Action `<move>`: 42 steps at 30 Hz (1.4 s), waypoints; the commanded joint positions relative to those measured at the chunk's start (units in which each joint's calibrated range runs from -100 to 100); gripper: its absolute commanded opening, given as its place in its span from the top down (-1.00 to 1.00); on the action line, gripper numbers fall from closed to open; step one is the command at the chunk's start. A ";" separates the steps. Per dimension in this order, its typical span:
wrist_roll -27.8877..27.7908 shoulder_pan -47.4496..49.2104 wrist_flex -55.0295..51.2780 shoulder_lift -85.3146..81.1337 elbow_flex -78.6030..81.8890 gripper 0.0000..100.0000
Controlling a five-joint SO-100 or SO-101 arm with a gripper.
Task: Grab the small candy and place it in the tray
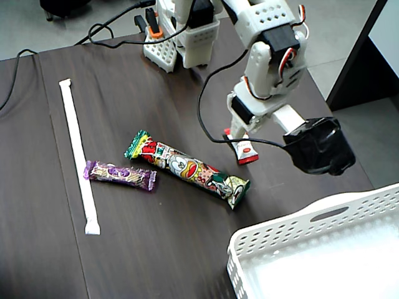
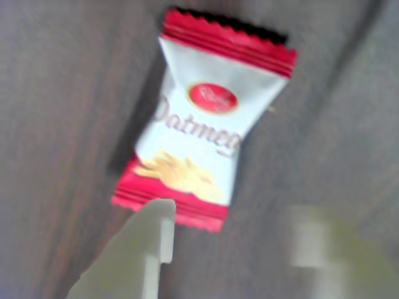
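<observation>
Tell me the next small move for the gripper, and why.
Probably ease forward so the fingers straddle the packet, then close. In the wrist view the gripper looks open, one fingertip just at the near red edge of the small candy, which lies ungrasped on the table.

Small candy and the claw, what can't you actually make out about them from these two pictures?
- Small candy: in the fixed view its upper end is hidden behind the claw; print too small to read.
- Small candy: in the wrist view, blur makes the wording hard to read.
- Claw: the second fingertip is a blurred smudge, so whether it touches the packet cannot be told.
- Tray: cut off by the fixed view's right and bottom edges.
</observation>
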State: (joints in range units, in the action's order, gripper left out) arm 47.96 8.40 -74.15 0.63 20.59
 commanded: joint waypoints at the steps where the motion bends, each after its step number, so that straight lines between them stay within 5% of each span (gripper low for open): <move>1: 0.31 1.28 1.63 -1.00 1.15 0.44; 25: 2.46 3.35 19.61 -1.09 15.30 0.36; 42: 2.52 3.49 22.43 0.34 17.77 0.37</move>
State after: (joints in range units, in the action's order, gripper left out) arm 50.41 11.32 -51.96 1.38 38.55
